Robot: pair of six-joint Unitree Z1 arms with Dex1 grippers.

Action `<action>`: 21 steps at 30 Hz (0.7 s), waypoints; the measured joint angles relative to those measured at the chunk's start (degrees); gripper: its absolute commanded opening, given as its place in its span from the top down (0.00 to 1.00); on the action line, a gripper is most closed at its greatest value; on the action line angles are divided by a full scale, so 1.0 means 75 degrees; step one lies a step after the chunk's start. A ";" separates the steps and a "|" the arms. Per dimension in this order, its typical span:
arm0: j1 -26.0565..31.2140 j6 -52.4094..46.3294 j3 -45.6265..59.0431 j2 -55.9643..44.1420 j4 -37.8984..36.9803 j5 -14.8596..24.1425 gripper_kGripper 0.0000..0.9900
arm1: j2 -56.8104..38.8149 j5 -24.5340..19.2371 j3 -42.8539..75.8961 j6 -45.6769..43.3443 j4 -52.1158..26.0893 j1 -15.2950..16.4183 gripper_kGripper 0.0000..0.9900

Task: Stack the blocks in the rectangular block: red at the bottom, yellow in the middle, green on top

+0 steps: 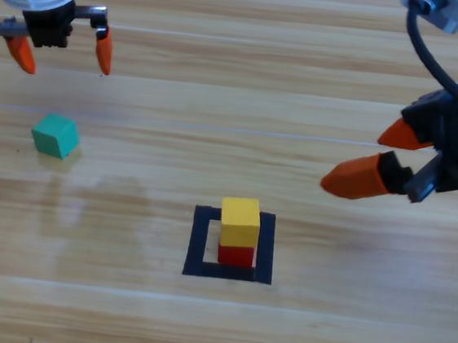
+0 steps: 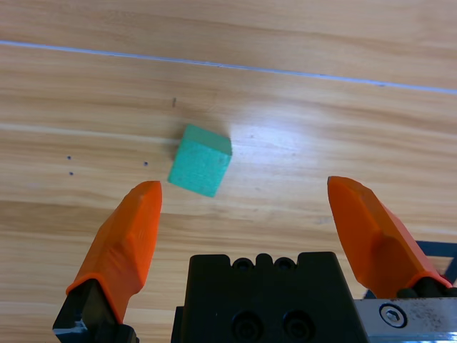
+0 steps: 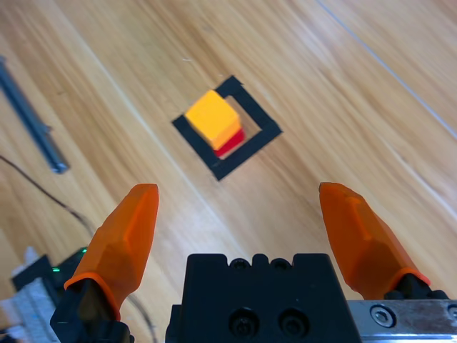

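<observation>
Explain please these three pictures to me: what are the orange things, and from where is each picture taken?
They are the fingers of two robot arms. One picture looks down on a wooden table. There, the left gripper hangs open above a green cube; the right gripper waits open beside a black tape square. Inside it a yellow cube sits on a red cube. The other two pictures come from cameras on each wrist. Nothing is held.

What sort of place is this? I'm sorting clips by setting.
Probably a robot test bench: a bare wooden table with a black tape square, small coloured cubes such as the green cube, and cables and electronics at the right wrist view's edge.
</observation>
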 measured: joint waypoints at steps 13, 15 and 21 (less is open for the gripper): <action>0.0364 0.2454 0.1957 -0.0054 -0.0730 0.0169 0.01 | 0.0001 0.0008 0.0115 -0.0719 0.0298 -0.0602 0.00; 0.0369 0.2728 0.2366 -0.0145 -0.1033 0.0169 0.02 | 0.0000 0.0019 0.0152 -0.0719 0.0299 -0.0609 0.00; 0.0372 0.2921 0.2839 -0.0755 -0.1674 0.0148 0.03 | 0.0000 0.0067 0.0164 -0.0719 0.0299 -0.0610 0.00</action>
